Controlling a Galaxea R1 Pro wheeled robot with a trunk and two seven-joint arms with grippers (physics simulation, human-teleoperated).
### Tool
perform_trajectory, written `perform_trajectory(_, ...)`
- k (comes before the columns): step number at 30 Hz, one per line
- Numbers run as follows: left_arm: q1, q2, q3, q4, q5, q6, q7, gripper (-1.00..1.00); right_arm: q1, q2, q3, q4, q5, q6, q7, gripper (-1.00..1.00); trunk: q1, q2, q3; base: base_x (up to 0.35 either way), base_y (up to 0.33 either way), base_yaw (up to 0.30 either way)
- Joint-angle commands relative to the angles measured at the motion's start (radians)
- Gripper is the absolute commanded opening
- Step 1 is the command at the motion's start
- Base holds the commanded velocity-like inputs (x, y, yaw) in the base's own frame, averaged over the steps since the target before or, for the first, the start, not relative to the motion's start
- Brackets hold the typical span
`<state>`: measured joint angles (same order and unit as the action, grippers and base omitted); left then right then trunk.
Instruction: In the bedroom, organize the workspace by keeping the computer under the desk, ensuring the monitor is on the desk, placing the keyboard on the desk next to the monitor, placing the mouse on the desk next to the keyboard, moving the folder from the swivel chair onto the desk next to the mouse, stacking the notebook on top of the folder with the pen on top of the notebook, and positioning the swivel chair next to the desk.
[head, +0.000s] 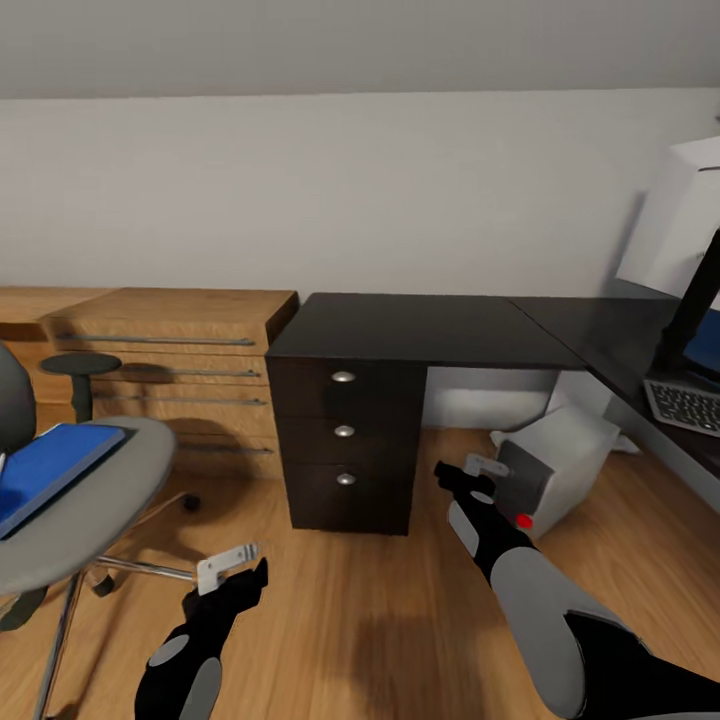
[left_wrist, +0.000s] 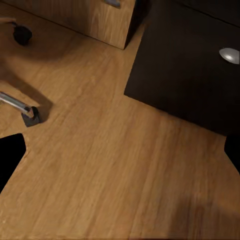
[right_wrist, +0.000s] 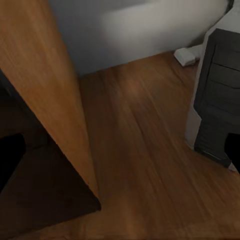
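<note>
The desk (head: 430, 330) with its glossy black top runs from the middle to the right, over a black drawer unit (head: 345, 450) (left_wrist: 190, 65). Under it, on the floor, sits the silver-grey computer (head: 560, 470) (right_wrist: 217, 115). On the desk at far right are the monitor (head: 685, 220) and the keyboard (head: 685, 405). At left, the blue folder (head: 50, 465) lies on the swivel chair (head: 100, 500). My left gripper (head: 240, 572) hangs open over the floor by the chair base. Just left of the computer, my right gripper (head: 468, 470) is open and empty. Mouse, notebook and pen are out of view.
Low light-wood shelving (head: 170, 370) lines the wall left of the desk, with the swivel chair's dark armrest in front. A chair caster (left_wrist: 31, 116) rests on the wood floor (head: 380, 620) near my left gripper. A white object (head: 500, 437) lies by the wall.
</note>
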<state>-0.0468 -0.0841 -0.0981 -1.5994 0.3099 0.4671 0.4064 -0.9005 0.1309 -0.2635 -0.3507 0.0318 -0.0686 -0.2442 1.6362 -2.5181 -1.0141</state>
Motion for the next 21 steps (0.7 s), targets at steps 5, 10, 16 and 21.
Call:
perform_trajectory(5,-0.001,-0.001,0.003,-0.002,0.002,0.002,0.009,1.00,0.000,0.001,-0.005,0.002,0.003,-0.003,-0.001,1.00,-0.003,0.001,0.019,-0.314,0.000,0.255)
perform_trajectory(10,-0.001,-0.003,0.000,0.001,0.001,0.002,0.011,1.00,0.009,0.001,-0.005,0.001,0.006,-0.007,0.004,1.00,-0.005,0.002,0.038,-0.339,0.000,0.043)
perform_trajectory(16,-0.001,-0.003,-0.003,0.003,0.001,0.002,0.009,1.00,0.017,0.002,-0.004,0.000,0.013,-0.014,0.003,1.00,-0.008,0.003,0.061,-0.246,0.000,0.003)
perform_trajectory(21,-0.001,-0.003,-0.003,0.004,0.001,0.002,0.009,1.00,0.017,0.002,-0.004,-0.002,0.013,-0.015,0.001,1.00,-0.010,0.005,0.080,-0.015,0.000,0.000)
